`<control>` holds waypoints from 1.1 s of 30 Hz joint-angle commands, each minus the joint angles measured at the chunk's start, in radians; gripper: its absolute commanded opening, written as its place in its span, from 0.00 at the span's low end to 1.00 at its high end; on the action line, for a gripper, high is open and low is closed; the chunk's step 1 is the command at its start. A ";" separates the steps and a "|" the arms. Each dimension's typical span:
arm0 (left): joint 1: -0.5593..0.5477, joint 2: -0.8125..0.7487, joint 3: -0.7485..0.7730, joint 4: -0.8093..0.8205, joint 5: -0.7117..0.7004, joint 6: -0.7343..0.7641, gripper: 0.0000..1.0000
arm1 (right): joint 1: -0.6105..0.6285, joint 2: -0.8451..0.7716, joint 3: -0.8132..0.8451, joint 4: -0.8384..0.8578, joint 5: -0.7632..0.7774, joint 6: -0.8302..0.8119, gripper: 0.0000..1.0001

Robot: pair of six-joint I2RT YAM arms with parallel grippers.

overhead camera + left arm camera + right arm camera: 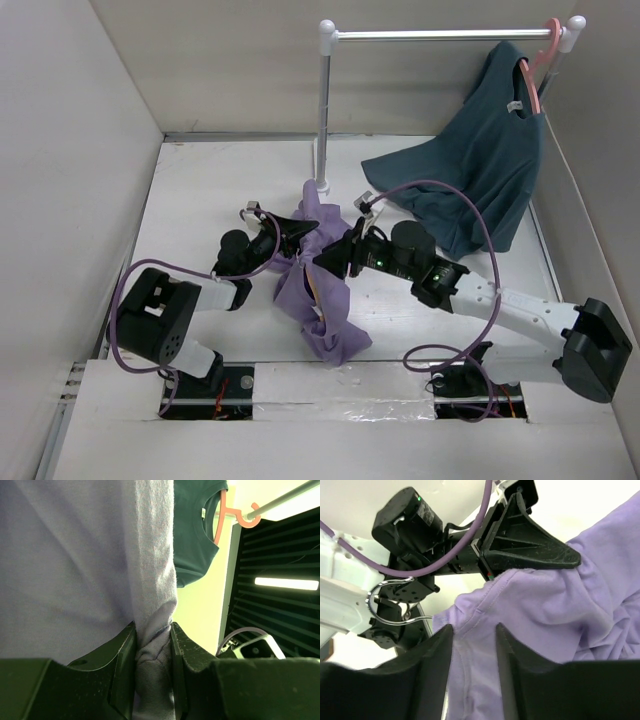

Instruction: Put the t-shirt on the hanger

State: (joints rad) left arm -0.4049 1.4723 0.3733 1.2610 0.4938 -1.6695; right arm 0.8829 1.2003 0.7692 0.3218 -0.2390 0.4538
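The lavender t-shirt (322, 320) hangs bunched between my two grippers at the middle of the table, and its lower part rests on the surface. My left gripper (293, 228) is shut on a gathered fold of the t-shirt (75, 555), pinched tight between the fingers (154, 645). My right gripper (337, 257) faces it from the right. In the right wrist view its jaws (474, 630) stand apart, with smooth fabric and a seam of the t-shirt (560, 605) lying flat between them. A thin tan sliver (312, 287) inside the folds may be the hanger, most of which is hidden.
A white rail (440, 35) on a post (324, 110) stands at the back. A dark teal t-shirt (480, 180) hangs from it on a pink hanger (545, 60), its hem draped on the table. White walls close in the left and back.
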 commanded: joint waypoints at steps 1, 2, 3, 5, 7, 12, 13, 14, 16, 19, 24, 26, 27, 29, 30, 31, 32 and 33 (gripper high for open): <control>-0.006 -0.050 0.001 0.434 0.031 -0.009 0.00 | -0.013 0.025 0.027 0.074 -0.078 0.010 0.57; -0.006 -0.050 0.004 0.428 0.032 -0.007 0.00 | -0.013 0.025 0.030 0.062 -0.088 0.009 0.61; -0.006 -0.049 0.004 0.428 0.035 -0.007 0.00 | -0.013 0.024 0.028 0.063 -0.092 0.013 0.64; -0.006 -0.044 0.006 0.440 0.034 -0.010 0.00 | -0.013 0.025 0.010 0.100 -0.109 0.035 0.68; -0.006 -0.035 0.006 0.443 0.032 -0.012 0.00 | -0.013 0.027 0.004 0.100 -0.128 0.045 0.68; -0.006 -0.026 0.003 0.483 0.038 -0.029 0.00 | -0.013 0.038 -0.007 0.129 -0.105 0.068 0.28; -0.006 -0.029 0.001 0.477 0.038 -0.024 0.00 | -0.013 0.042 0.001 0.123 -0.106 0.066 0.24; -0.006 -0.032 0.001 0.460 0.040 -0.016 0.00 | -0.013 0.045 0.019 0.114 -0.106 0.065 0.11; -0.006 -0.041 -0.004 0.459 0.045 -0.013 0.00 | -0.024 0.057 0.031 0.120 -0.092 0.071 0.02; -0.006 -0.058 -0.011 0.433 0.048 0.013 0.00 | -0.064 0.068 0.088 0.103 -0.094 0.075 0.00; -0.006 -0.069 -0.020 0.410 0.063 0.036 0.00 | -0.130 0.064 0.171 0.080 -0.094 0.106 0.00; -0.006 -0.069 -0.019 0.393 0.072 0.043 0.00 | -0.143 0.071 0.225 0.045 -0.076 0.098 0.00; -0.006 -0.066 -0.017 0.397 0.078 0.039 0.00 | -0.153 0.080 0.240 0.039 -0.051 0.097 0.00; -0.006 -0.063 -0.020 0.432 0.083 0.019 0.00 | -0.176 0.114 0.287 0.010 -0.048 0.097 0.00; -0.006 -0.063 -0.020 0.439 0.084 0.016 0.00 | -0.176 0.152 0.297 0.007 -0.055 0.091 0.00; -0.006 -0.063 -0.019 0.440 0.088 0.011 0.00 | -0.186 0.171 0.303 0.006 -0.056 0.091 0.00; -0.006 -0.063 -0.014 0.440 0.103 0.005 0.00 | -0.186 0.188 0.306 0.005 -0.054 0.091 0.00; -0.006 -0.066 -0.013 0.443 0.107 -0.001 0.00 | -0.186 0.205 0.306 0.003 -0.049 0.091 0.00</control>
State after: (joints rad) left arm -0.4049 1.4422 0.3660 1.2850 0.5362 -1.6547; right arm 0.7109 1.3548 1.0378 0.3286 -0.3099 0.5465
